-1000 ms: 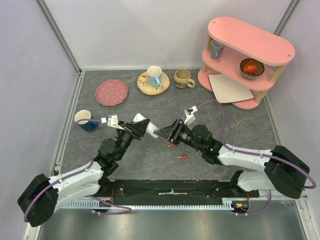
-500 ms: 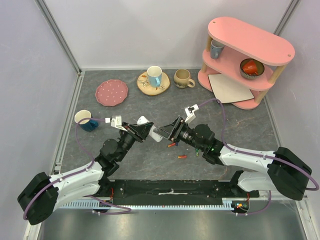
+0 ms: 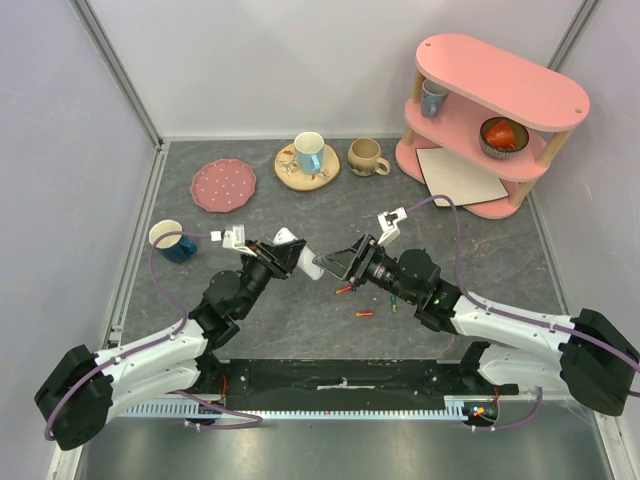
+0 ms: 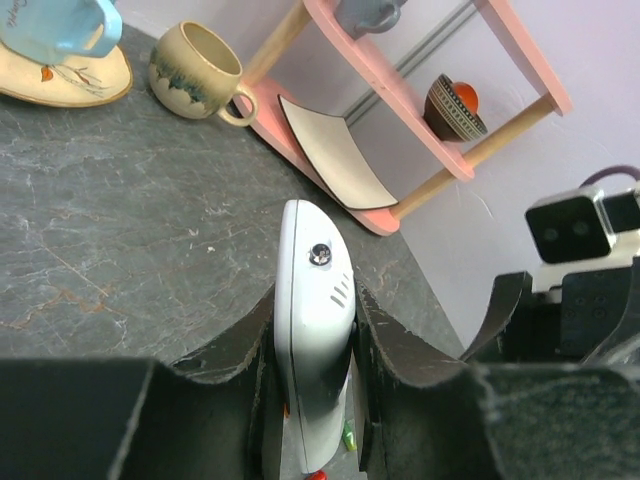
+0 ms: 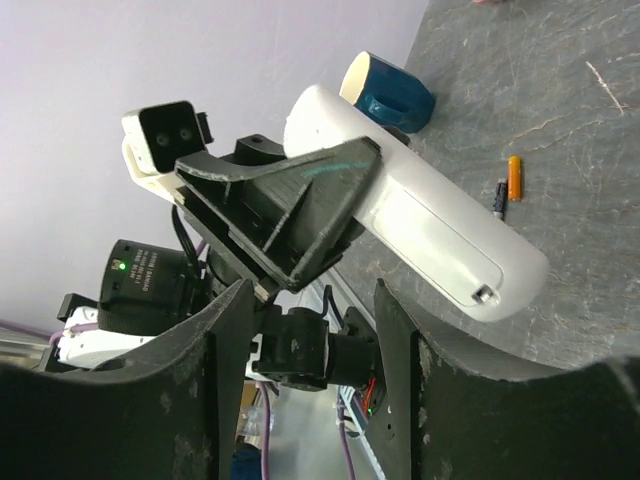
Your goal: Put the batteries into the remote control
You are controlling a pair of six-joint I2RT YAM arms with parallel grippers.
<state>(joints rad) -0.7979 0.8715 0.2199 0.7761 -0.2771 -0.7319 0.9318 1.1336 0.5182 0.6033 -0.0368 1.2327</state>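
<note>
Quick rundown of where you're at. Your left hand [image 3: 280, 260] is clenched on the remote control [image 4: 313, 330], pinching its long edges. It holds the remote up off the surface [image 3: 510, 250], about mid-scene between the two arms. My guess at why: tilted like that, the remote's back faces your right hand [image 3: 335, 266], so the battery door [image 5: 440, 240] is within reach. From the right wrist view that door looks shut, with its latch [image 5: 484, 293] at the free end. I'd say popping it comes before any loading.

Your right hand is partly open with nothing in it. It hovers just beside the free end of the remote, not touching as far as I can tell.

The batteries [image 3: 365, 314] lie loose on the surface just below and in front of the two hands, which makes sense (short reach once the door's off). From above I'm sure of three: an orange one [image 3: 345, 289], a red one and a greenish one [image 3: 393, 306]. The right wrist view also shows a dark one [image 5: 500, 197] right beside the orange. So probably four, but they're tiny, so don't quote me.

Everything else sits towards the back and sides, away from the work:
- four cups: a navy mug [image 3: 170, 240], a light blue mug [image 3: 310, 152] on a wooden plate [image 3: 300, 178], a beige mug [image 3: 367, 157] and a grey-blue cup [image 3: 433, 97] up on the shelf
- one pink dotted plate [image 3: 222, 185]
- one pink shelf [image 3: 520, 80], with one bowl [image 3: 500, 135] and one beige board [image 3: 460, 177] on its lower tiers
</note>
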